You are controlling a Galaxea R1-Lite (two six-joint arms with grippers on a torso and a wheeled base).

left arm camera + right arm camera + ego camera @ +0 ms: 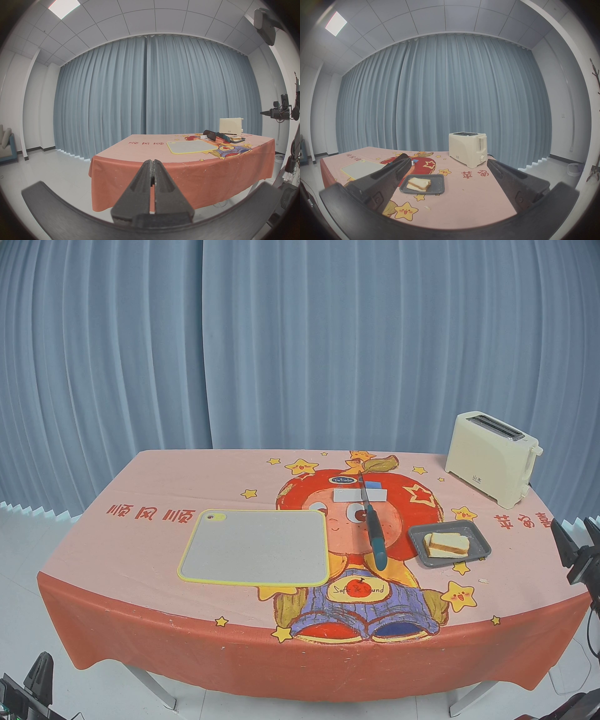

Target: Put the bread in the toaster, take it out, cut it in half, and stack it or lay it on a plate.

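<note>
Blue-grey curtains point(300, 340) are hanging across the whole far side of the room. Before them a table point(156, 490) is standing, wearing a pink cartoon-print cloth with an orange skirt.

Items on the table:

1. Cutting board point(256, 546): grey with a yellow rim, lying flat left of centre, close to the near edge.
2. Knife point(374, 527): blue handle, lying just right of the board. The handle is pointing near, and the blade is pointing far and crossing a white strip point(360, 494).
3. Plate point(478, 544): dark grey and rectangular, sitting right of the knife and apart from it.
4. Bread point(447, 544): two pale slices, one resting on the other, lying on the plate toward its left side.
5. Toaster point(490, 457): cream, standing at the far right corner with its slots facing up, well apart from the plate.

Claws:

- Left claw point(152, 162): I am holding its fingers pressed together, off the near left side of the table and well away from the board.
- Right claw point(448, 161): I am holding its fingers spread wide apart, off the right edge of the table, facing the plate and toaster.
</note>
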